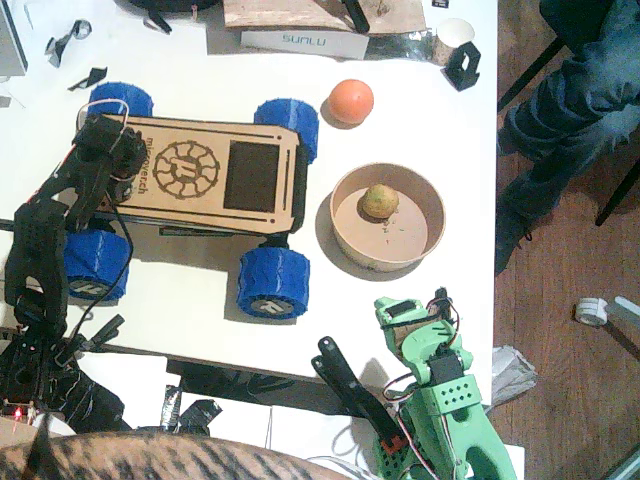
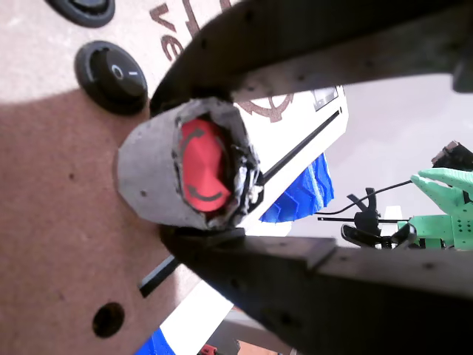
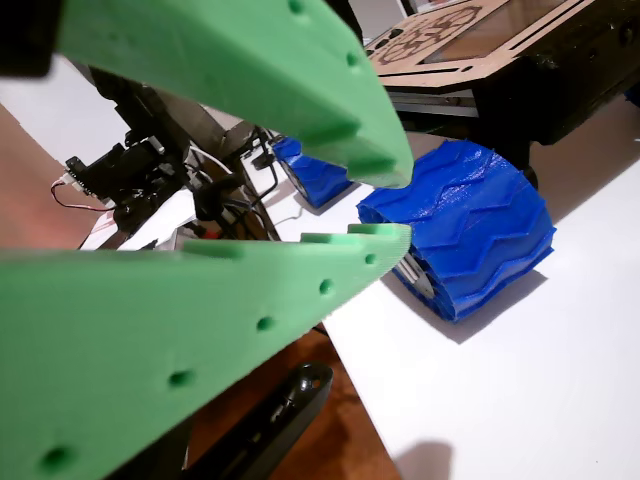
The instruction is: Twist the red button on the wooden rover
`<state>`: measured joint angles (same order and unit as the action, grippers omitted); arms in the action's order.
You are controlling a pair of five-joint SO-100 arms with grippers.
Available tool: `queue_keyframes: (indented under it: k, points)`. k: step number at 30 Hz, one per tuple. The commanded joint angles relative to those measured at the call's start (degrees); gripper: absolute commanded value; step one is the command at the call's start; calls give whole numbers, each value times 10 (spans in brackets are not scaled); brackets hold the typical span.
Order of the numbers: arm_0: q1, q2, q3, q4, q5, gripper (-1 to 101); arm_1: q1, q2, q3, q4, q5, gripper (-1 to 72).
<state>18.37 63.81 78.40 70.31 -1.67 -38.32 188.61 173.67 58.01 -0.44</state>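
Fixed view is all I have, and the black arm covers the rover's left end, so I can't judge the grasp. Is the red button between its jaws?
Observer: Yes. In a wrist view the red button sits between the jaws of the left gripper, which press on its grey rim from both sides.
Operator: Anything close by to avoid?
Observer: A round black switch sits on the wooden rover deck just beside the button, clear of the jaws.
Operator: And the green arm?
Observer: The right gripper is open and empty, with a blue wheel just beyond its tips.
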Motion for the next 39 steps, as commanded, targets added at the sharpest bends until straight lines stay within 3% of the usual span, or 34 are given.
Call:
queue_keyframes:
  k: [1,15,39]
  points:
    - [-4,7,-20,0,-7,2,-4,3,-4,3,-3,3]
    - [4,32,-20,38,4,1,-4,3,-4,3,-3,3]
    - [5,55,-17,99,271,0,-4,3,-4,3,-3,3]
